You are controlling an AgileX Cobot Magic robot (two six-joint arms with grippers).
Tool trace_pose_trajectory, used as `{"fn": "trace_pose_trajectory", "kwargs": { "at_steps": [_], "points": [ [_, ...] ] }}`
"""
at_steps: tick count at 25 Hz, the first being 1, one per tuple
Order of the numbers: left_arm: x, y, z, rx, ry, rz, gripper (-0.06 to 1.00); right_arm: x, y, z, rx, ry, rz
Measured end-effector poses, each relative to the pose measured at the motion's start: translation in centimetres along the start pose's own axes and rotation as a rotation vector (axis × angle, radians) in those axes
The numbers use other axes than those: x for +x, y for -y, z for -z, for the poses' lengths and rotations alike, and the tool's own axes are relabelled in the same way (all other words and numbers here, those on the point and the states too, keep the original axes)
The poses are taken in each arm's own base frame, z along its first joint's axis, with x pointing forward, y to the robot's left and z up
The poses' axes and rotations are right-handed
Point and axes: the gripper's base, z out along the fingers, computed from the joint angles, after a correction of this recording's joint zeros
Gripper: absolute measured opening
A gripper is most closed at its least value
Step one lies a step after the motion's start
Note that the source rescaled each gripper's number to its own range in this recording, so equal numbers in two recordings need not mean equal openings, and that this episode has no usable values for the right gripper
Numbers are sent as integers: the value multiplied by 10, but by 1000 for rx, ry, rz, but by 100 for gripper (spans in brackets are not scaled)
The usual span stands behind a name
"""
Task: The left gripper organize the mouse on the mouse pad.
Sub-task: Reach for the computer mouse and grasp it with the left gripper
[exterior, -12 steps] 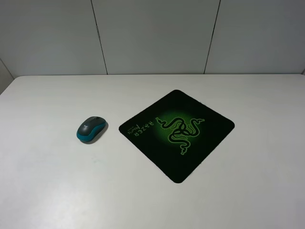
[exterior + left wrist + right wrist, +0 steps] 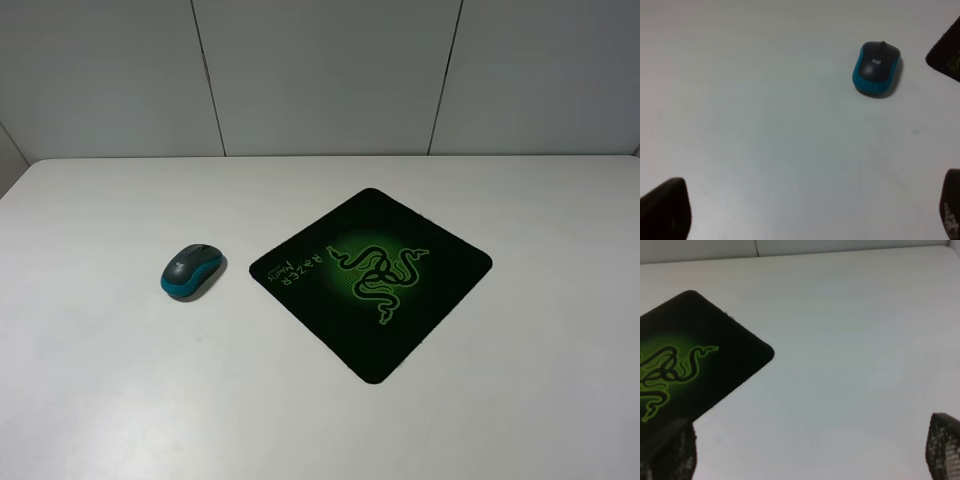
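On the white table (image 2: 100, 400): one mouse pad (image 2: 430, 270) and one mouse (image 2: 192, 271), both lying flat and apart from each other.
Mouse pad: green "RAZER" lettering near its left corner, with a smaller word under it too small to read. A green three-snake logo sits at the middle. The pad is black and square, turned like a diamond, with one corner toward the far edge of the table and one toward the near edge.
Mouse: white "logi" on its dark grey back, readable in the left wrist view, with teal sides. The long axis runs diagonally, wheel end toward the far right, tail toward the near left.
Mouse position: on bare table just left of the pad's left corner, not touching it.
Left gripper (image 2: 807, 210): two dark fingertips (image 2: 665, 212) spread wide with nothing between them. The mouse lies well ahead of them.
Right gripper (image 2: 807, 452): two fingertips spread wide, holding nothing. A corner of the pad lies ahead.
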Motion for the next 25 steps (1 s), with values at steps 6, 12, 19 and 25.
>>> {"fn": "trace_pose_trajectory", "kwargs": {
  "at_steps": [6, 12, 19, 25],
  "points": [
    [0, 0, 0, 0, 0, 0, 100, 0, 0, 0, 0, 0, 0],
    [0, 0, 1, 0, 1, 0, 100, 0, 0, 0, 0, 0, 0],
    [-24, -1, 20, 1, -11, -1, 100, 0, 0, 0, 0, 0, 0],
    [-71, -4, 18, 8, -102, 2, 100, 0, 0, 0, 0, 0, 0]
  ]
}}
